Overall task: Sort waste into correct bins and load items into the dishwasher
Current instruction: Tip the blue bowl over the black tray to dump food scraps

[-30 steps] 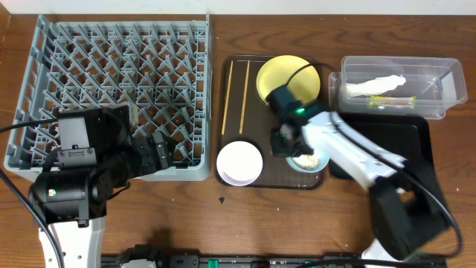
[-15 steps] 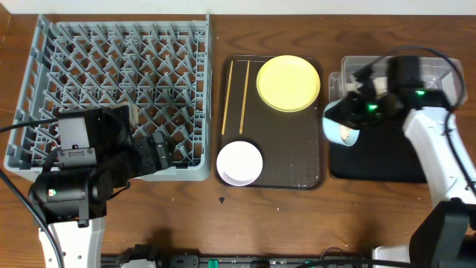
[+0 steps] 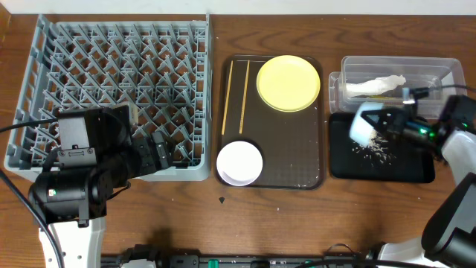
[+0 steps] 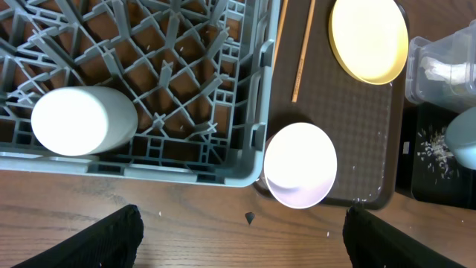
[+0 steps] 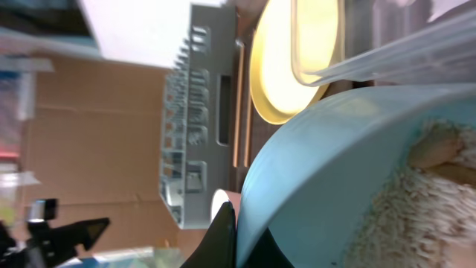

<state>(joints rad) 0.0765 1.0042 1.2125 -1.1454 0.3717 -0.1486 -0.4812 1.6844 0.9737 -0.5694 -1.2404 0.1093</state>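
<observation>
Overhead: my right gripper (image 3: 388, 125) clamps light-blue bowl (image 3: 364, 126) by rim, tipped on side over black tray (image 3: 416, 170) at 3 o'clock, so crumbs (image 3: 375, 149) land there.
Left wrist: my left gripper (image 4: 245, 242) spread, empty, parked at dish rack's (image 4: 186, 67) 6 o'clock; white cup (image 4: 82, 121) racked.
Right wrist: crumbs line bowl; I judge pour unfinished.

The large grey plastic dish rack (image 3: 111, 82) stands at the table's (image 3: 223, 231) left, with a small white cup (image 4: 83, 120) inside near its front edge. Right of it, the dark-brown serving tray (image 3: 286, 149) carries two wooden chopsticks (image 3: 236, 97) along its left side, a round yellow plate (image 3: 288, 83) back right, and a white bowl (image 3: 239, 161) front left. Furthest right, the clear plastic tub (image 3: 446, 74) sits behind the shallow black tray (image 3: 405, 170). Beige crumbs (image 3: 375, 149) lie on that tray, and the light-blue bowl (image 3: 364, 125) is above its left end.
</observation>
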